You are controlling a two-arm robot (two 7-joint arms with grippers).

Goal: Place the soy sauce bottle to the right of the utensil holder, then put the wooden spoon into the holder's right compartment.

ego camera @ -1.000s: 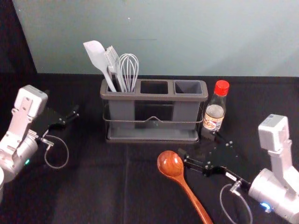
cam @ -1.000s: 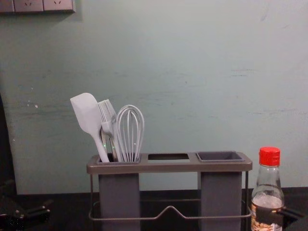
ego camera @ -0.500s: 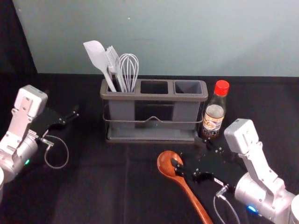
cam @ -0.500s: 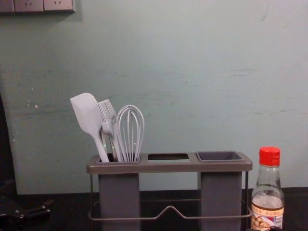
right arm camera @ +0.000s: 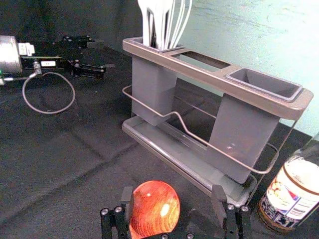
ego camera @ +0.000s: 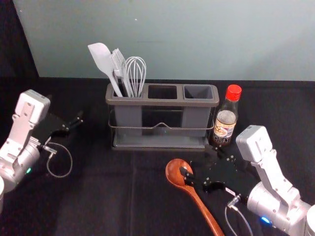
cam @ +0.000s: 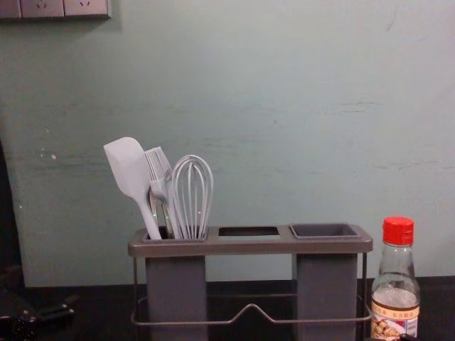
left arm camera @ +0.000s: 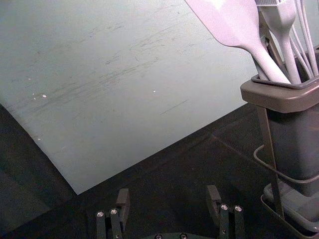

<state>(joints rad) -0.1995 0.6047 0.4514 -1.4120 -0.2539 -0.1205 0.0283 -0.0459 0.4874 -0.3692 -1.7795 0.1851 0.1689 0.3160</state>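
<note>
1. My right gripper (right arm camera: 173, 195): fingers spread wide, nothing clamped. The bowl of the wooden spoon (ego camera: 179, 171) lies between them, nearer one finger than the other; contact, cannot tell.
2. Spoon lies flat on the table, handle running back from my fingers toward the body. I judge this the start of the pick-up, the wide spread leaving room for the round bowl.
3. Soy sauce bottle (ego camera: 226, 121): upright, beyond my fingers and to their right, just beside the utensil holder (ego camera: 162, 103). Judged placed; it needs no hold from me.
4. Right compartment (cam: 327, 277): ahead of my fingers, vacant. The left one carries the spatula (ego camera: 101, 59), brush (ego camera: 118, 64) and whisk (ego camera: 136, 73).
5. Next, probably: centre on the spoon, close, lift, tip handle-down. Risks: smooth bowl slipping or rolling; wrist brushing the bottle.
6. Left gripper (left arm camera: 168, 199): idle, left of the holder, fingers apart, holding nothing.
</note>
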